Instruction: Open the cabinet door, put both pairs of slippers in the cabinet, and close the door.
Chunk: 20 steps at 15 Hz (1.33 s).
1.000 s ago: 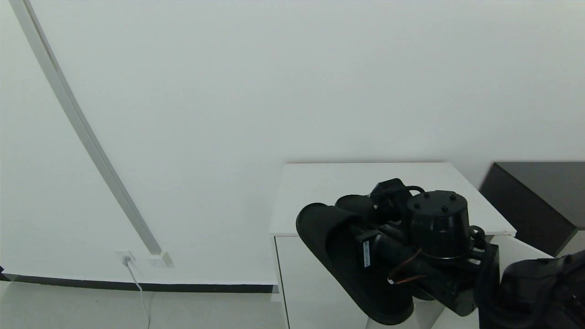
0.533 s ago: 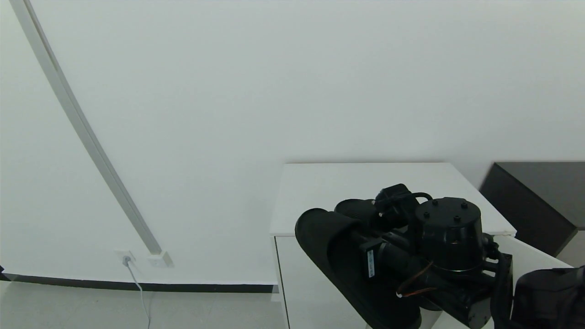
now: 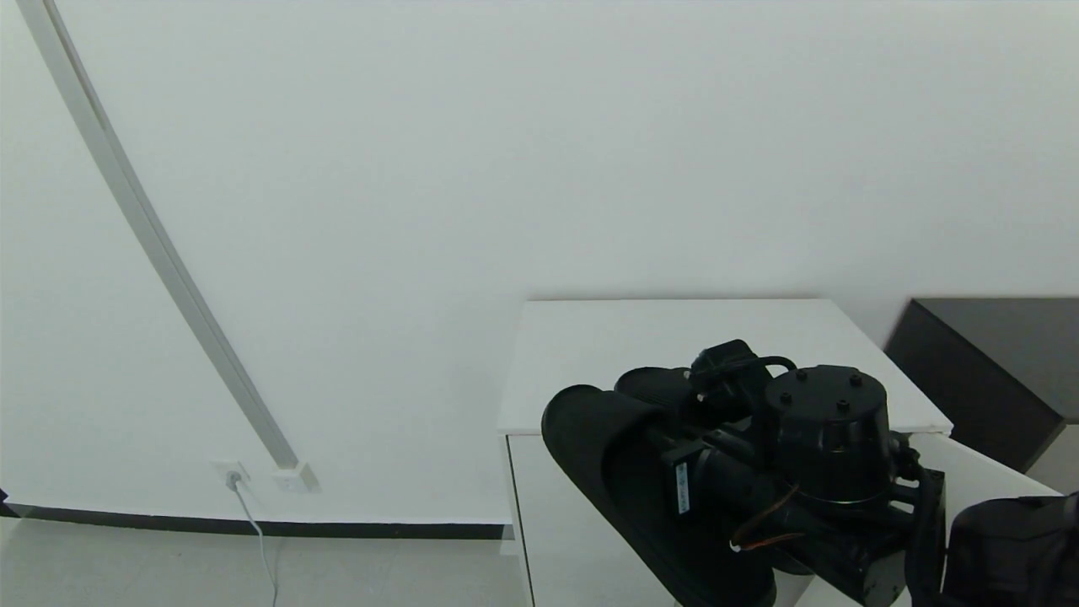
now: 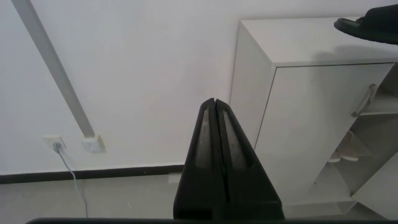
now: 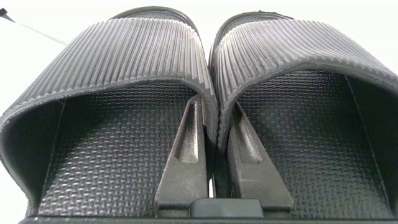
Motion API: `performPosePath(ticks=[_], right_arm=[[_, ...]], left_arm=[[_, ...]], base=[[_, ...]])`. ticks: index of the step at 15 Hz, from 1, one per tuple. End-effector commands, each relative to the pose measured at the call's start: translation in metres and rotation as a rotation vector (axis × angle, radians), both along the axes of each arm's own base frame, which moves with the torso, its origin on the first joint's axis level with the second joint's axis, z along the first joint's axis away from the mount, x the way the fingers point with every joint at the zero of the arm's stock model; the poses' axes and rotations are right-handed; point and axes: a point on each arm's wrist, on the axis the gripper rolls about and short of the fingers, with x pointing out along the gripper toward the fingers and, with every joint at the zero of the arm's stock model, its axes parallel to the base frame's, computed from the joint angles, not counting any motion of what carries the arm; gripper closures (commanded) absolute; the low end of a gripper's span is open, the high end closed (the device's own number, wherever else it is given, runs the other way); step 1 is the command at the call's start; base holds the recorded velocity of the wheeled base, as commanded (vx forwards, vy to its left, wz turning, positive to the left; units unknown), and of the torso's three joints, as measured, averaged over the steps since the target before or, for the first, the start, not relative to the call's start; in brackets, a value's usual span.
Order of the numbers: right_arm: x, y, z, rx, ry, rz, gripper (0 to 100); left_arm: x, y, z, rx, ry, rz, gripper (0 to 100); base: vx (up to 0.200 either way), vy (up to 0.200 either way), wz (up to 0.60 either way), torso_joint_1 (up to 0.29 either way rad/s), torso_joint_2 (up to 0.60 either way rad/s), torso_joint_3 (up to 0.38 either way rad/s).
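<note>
A pair of black ribbed slippers [image 5: 149, 56] is held side by side, my right gripper [image 5: 215, 106] shut on their two adjoining inner walls. In the head view the black slippers [image 3: 615, 472] hang tilted in front of the white cabinet [image 3: 674, 337], toes up near its top front edge. One toe [image 4: 367, 25] shows above the cabinet top. The cabinet's right side stands open, its door [image 3: 969, 464] swung forward. A pale pair of slippers [image 4: 346, 148] lies on a shelf inside. My left gripper [image 4: 214, 102] is shut and empty, left of the cabinet and well apart from it.
The cabinet's left panel carries a handle [image 4: 365, 101]. A dark low unit [image 3: 995, 362] stands to the right of the cabinet. On the wall to the left are a slanted cable duct [image 3: 160, 244] and a socket with a white cable [image 3: 232, 480]. Bare floor lies below them.
My right arm has shifted slightly right and down with the black slippers in it during the first half second, then held nearly still. The cabinet has not moved.
</note>
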Motion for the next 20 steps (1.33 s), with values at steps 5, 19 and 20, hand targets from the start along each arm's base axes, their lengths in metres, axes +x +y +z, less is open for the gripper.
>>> performPosePath(ticks=[5, 19, 20], right_arm=[[0.001, 0.0011, -0.0019, -0.002, -0.001, -0.003, 100], [0.001, 0.0019, -0.0024, -0.001, -0.002, 0.0, 100], [0.0014, 0.0024, -0.0038, -0.004, 0.001, 0.0, 100]], left_arm=[[0.0, 0.0, 0.0, 0.001, 0.0, 0.0, 100], [0.0001, 0.0, 0.0, 0.001, 0.001, 0.0, 100], [0.0, 0.0, 0.0, 0.001, 0.0, 0.0, 100]], base=[[-0.2, 0.0, 0.0, 0.002, 0.0, 0.005], [-0.014, 0.0, 0.0, 0.0, 0.0, 0.0], [0.0, 0.0, 0.0, 0.0, 0.0, 0.0]])
